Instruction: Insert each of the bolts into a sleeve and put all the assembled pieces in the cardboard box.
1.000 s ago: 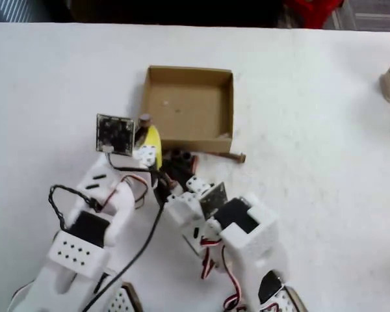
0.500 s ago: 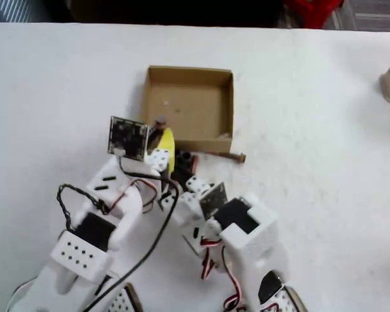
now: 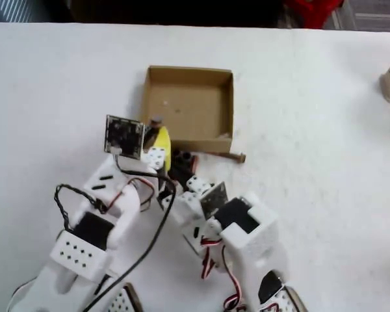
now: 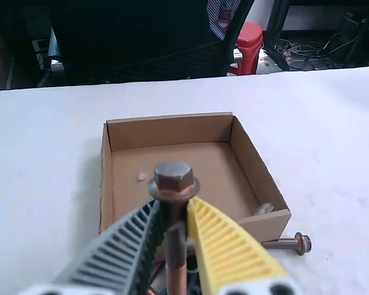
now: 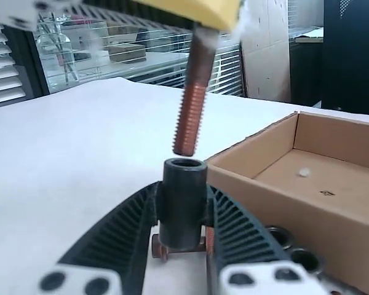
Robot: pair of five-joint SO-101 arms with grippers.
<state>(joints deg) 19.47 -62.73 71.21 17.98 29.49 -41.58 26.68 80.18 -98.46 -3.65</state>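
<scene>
Copper-coloured and threaded at its lower end, a bolt (image 4: pixel 174 181) sits clamped in the left claw (image 4: pixel 172 206), pinched between one grey finger and one yellow one with its hex head poking up just past their tips. It hangs nearly upright, leaning a touch, tip down. Right beneath it the right claw (image 5: pixel 183 196) is closed on a black sleeve (image 5: pixel 184 172), which stands upright with its open mouth facing up. The bolt's tip hovers just over that mouth, roughly in line with it; a sliver of gap shows between them, so it is not yet inside. Just beside the right claw, toward the box, two more sleeves (image 5: pixel 283 236) stand close together on the tabletop (image 3: pixel 312 97). Something small and copper lies low behind the gripped sleeve, too hidden to make out. Just beyond both claws stands the box (image 3: pixel 190 71), open-topped, with only a few pale specks on its floor. A second bolt (image 3: pixel 227 156) lies flat on the tabletop just outside the box's near wall, by one corner.
</scene>
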